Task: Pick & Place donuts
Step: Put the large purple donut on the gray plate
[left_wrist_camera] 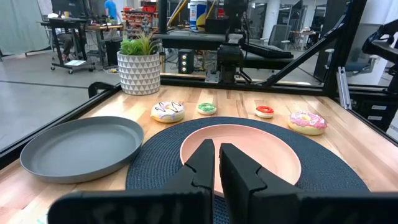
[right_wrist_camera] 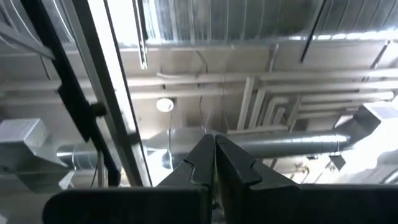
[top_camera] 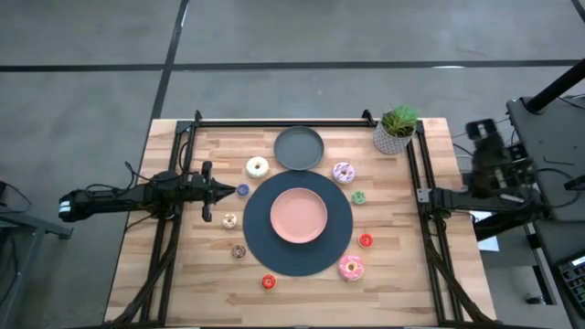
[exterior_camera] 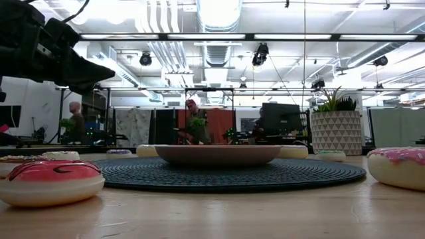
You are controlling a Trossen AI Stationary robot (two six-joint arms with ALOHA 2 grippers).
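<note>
Although my right gripper [right_wrist_camera: 214,146] sits off the table's right edge, blurred from overhead, its wrist view shows the fingers clenched on nothing, aimed at ceiling ducts. My left gripper [top_camera: 230,190], equally clenched and empty, hangs above the left side, pointing toward the pink plate [top_camera: 298,216] on the dark round mat [top_camera: 340,239]. The donuts lie flat, ringed around that mat; being rings, they show no long axis. The overhead view shows the cream donut [top_camera: 258,167] beside the grey plate [top_camera: 299,148]; the low view cuts the pink donut [exterior_camera: 399,166] at its edge and blurs the tiny ones.
</note>
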